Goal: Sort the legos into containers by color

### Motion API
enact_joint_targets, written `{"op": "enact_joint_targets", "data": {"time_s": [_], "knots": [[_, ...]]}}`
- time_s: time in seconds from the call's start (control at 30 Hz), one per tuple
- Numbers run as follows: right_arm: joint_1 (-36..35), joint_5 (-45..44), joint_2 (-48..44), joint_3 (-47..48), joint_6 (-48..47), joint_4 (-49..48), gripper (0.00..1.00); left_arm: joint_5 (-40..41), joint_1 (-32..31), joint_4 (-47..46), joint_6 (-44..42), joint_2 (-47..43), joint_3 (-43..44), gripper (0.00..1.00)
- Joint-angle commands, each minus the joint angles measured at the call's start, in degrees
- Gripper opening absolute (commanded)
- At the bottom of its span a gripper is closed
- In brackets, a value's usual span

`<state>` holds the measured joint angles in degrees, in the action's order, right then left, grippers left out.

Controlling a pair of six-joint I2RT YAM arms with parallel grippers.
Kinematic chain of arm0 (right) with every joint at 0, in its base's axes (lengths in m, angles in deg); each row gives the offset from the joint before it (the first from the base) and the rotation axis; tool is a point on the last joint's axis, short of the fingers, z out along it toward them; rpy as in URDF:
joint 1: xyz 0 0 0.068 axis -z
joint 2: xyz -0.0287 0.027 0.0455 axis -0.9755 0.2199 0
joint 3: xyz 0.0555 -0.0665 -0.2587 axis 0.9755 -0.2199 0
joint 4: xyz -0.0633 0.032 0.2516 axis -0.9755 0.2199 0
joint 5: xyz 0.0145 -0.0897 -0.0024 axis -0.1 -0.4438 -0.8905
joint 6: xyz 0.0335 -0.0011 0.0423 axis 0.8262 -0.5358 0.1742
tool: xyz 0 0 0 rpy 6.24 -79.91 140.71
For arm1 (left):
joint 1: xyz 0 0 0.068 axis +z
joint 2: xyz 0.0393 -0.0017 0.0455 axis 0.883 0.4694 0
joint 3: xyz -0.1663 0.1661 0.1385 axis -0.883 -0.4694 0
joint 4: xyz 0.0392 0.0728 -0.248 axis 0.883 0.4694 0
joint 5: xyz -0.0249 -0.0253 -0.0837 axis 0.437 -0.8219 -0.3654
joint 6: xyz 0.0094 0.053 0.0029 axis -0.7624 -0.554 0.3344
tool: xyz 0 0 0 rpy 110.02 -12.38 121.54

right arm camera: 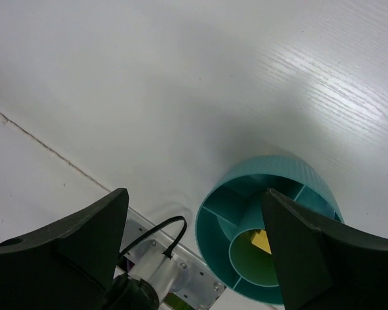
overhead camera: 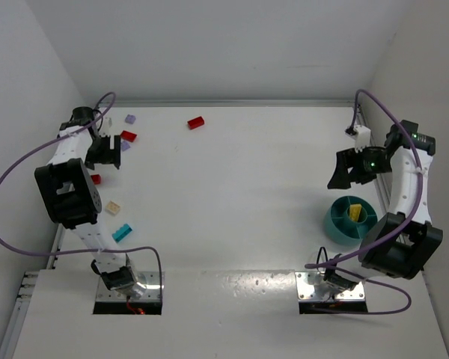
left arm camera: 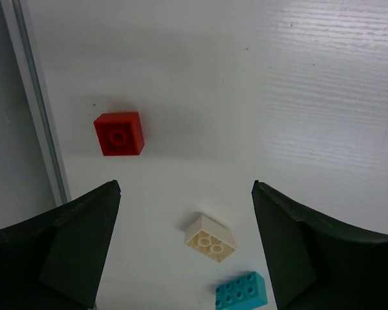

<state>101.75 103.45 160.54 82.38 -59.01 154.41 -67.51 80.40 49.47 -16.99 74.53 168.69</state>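
Note:
The legos lie scattered on the left of the table: red bricks (overhead camera: 196,123) (overhead camera: 128,136), lavender ones (overhead camera: 130,119), a beige brick (overhead camera: 113,208) and a cyan brick (overhead camera: 122,232). My left gripper (overhead camera: 105,153) hangs open above them, holding nothing. Its wrist view shows a red brick (left arm camera: 119,134), the beige brick (left arm camera: 210,239) upside down and the cyan brick (left arm camera: 241,291) below the left gripper (left arm camera: 186,187). The teal dish (overhead camera: 334,224) stands at the right with a yellow brick (overhead camera: 355,212) in its central ring. My right gripper (overhead camera: 348,170) hovers open beside the dish (right arm camera: 291,171), with the yellow brick (right arm camera: 261,241) inside.
A metal rail (left arm camera: 42,129) runs along the table's left edge beside the bricks. The right arm's base plate and cable (right arm camera: 168,245) sit just in front of the dish. White walls close the table at the back and on both sides.

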Motion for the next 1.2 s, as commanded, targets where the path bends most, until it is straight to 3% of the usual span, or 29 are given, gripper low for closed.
{"op": "enact_joint_targets", "data": {"time_s": [0.0, 0.3, 0.6, 0.77, 1.17], "knots": [[-0.54, 0.6, -0.65, 0.72, 1.1, -1.62, 0.82, -1.96, 0.33, -3.34, -0.05, 1.05, 2.66, 0.89], [-1.6, -1.68, -0.56, 0.2, 2.16, -1.62, 0.82, -0.2, -0.2, -3.35, 0.57, 3.7, 3.9, 0.89], [-1.6, -5.37, 0.75, -1.56, 1.63, -2.76, 0.81, -0.11, -1.34, -3.35, -6.45, -10.53, -11.99, 0.89], [-1.6, -5.38, 4.87, 1.94, 1.63, -1.53, 0.81, -1.87, -1.34, 1.4, -11.65, -13.53, -15.52, 0.89], [-2.65, -9.51, 7.61, 7.22, 3.39, 1.54, 0.79, -6.0, -0.81, 2.54, -0.59, -14.32, -20.36, 0.9]]}}
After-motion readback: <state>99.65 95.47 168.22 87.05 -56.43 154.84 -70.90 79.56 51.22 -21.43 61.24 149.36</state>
